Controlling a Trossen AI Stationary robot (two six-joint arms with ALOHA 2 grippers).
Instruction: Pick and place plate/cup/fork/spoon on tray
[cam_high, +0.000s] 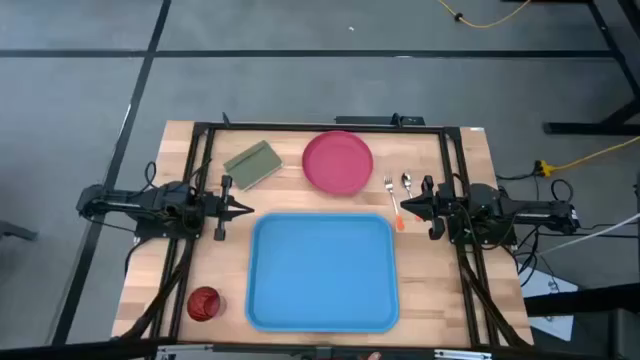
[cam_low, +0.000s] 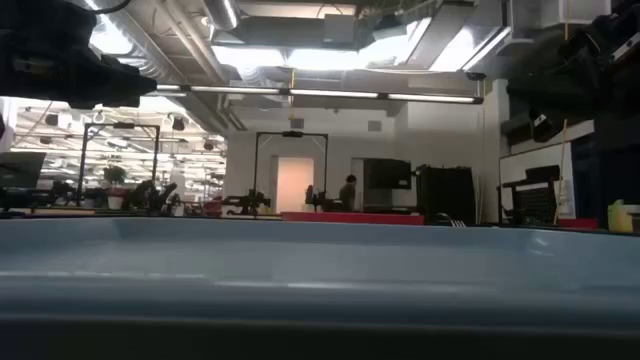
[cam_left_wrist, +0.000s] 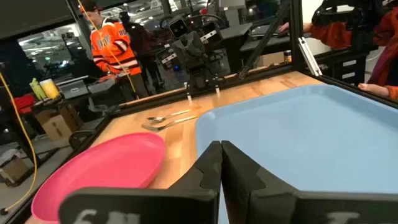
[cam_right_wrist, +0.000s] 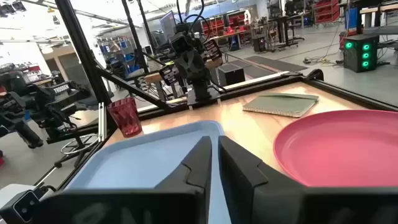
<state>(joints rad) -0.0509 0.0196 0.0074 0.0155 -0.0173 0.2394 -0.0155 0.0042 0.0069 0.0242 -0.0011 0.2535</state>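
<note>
The blue tray (cam_high: 322, 272) lies in the table's middle, toward the near edge. The pink-red plate (cam_high: 338, 161) rests flat on the table beyond the tray. The orange-handled fork (cam_high: 393, 204) and the silver spoon (cam_high: 408, 186) lie side by side at the tray's far right corner. The dark red cup (cam_high: 204, 304) stands upright at the near left. My left gripper (cam_high: 247, 209) is shut and empty at the tray's left far corner. My right gripper (cam_high: 402, 208) is shut above the spoon's handle; whether it touches it I cannot tell.
An olive-green notebook (cam_high: 252, 164) lies left of the plate at the far left. A black frame (cam_high: 330, 126) runs along the table's far edge and down both sides. People and benches show in the room beyond the table.
</note>
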